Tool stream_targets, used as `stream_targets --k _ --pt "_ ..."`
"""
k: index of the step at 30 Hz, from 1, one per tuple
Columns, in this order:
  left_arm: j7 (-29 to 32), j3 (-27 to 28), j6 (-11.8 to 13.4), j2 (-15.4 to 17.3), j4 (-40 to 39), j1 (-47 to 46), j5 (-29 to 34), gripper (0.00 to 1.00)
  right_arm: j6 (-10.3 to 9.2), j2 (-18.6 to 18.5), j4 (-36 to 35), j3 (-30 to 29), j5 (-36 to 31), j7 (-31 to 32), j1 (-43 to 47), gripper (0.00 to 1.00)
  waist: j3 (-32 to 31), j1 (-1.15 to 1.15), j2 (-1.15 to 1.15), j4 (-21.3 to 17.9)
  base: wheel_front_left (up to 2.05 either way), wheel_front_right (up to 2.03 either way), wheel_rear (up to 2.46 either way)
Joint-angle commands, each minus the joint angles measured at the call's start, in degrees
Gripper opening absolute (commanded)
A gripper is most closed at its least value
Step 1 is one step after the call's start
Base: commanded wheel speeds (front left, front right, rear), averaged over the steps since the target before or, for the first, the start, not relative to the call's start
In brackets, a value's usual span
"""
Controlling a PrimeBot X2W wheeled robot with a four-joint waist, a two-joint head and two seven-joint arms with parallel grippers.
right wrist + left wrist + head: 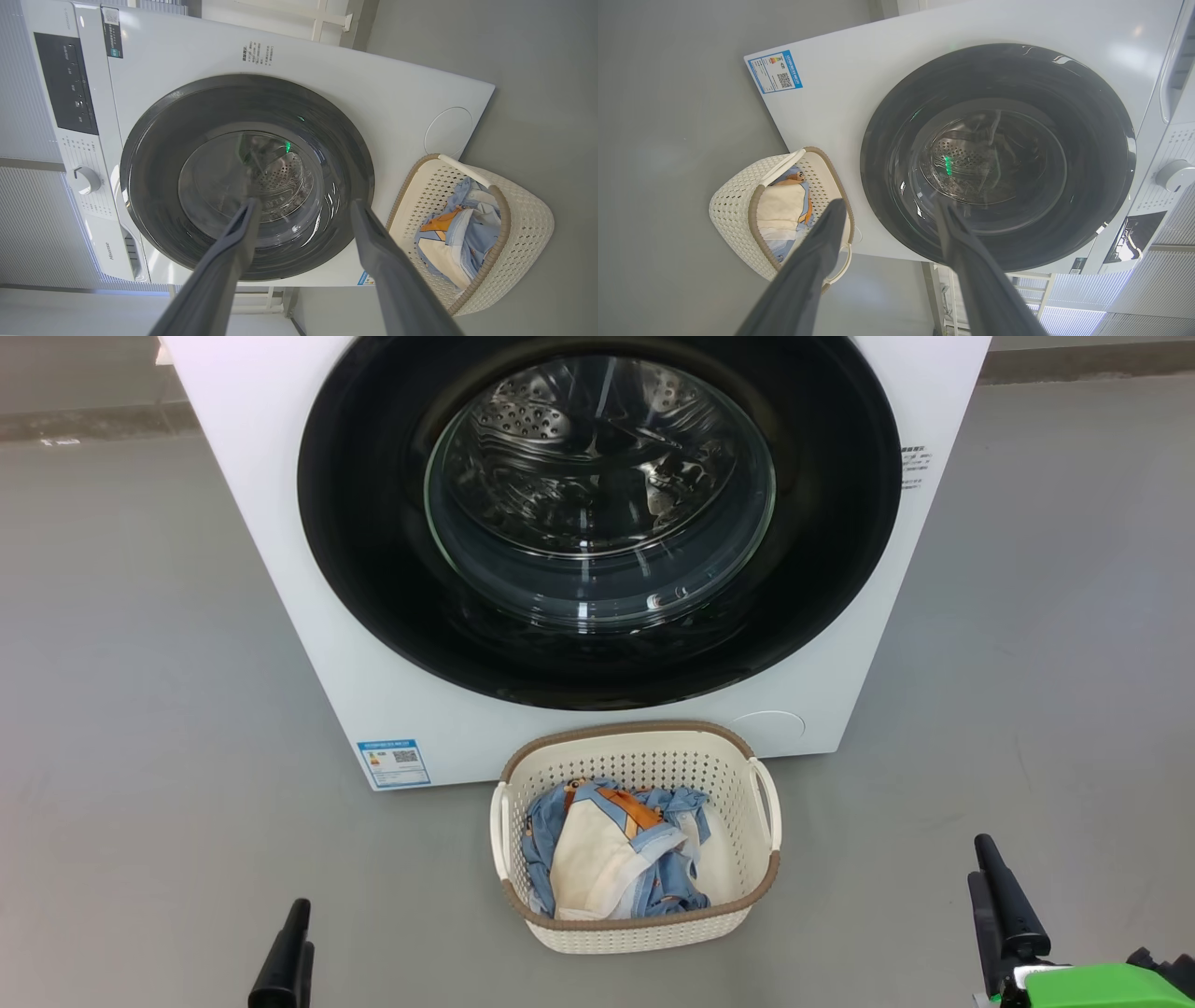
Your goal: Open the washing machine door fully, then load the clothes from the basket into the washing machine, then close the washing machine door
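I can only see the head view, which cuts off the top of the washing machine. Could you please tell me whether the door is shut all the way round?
Observer: Yes. In the right wrist view the whole washing machine door lies flat against the front of the washing machine, and I can see no gap at its rim.
Operator: Thank you. What sits along the machine's top?
Observer: A white control dial beside a dark display panel.
Operator: And is the left gripper open?
Observer: Yes. In the left wrist view the left gripper has its two fingers spread wide, with nothing between them.
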Motion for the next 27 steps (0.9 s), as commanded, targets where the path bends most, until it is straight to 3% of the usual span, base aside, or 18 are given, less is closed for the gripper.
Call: stream_targets --k 1,13,27 --pt "-0.42 0.41 -0.28 1.09 -1.69 -1.59 1.21 1.00 0.02 -0.77 -2.00 0.80 -1.36 -0.53 -1.04 1.00 0.01 -0.01 0.00 0.02 0.00 0.00 0.00" --pt "-2.27 -0.26 -0.32 1.21 -2.47 -1.77 8.38 1.00 0.03 -1.70 -4.36 2.43 -11.22 -2.37 -1.19 1.00 0.11 -0.01 0.00 0.12 0.00 0.00 0.00" --pt "-4.80 -1.79 -0.39 2.25 -3.74 -2.14 21.35 1.00 0.04 -3.67 -6.86 5.19 -24.05 -4.89 -1.47 1.00 0.20 -0.01 0.00 0.36 0.00 0.00 0.00"
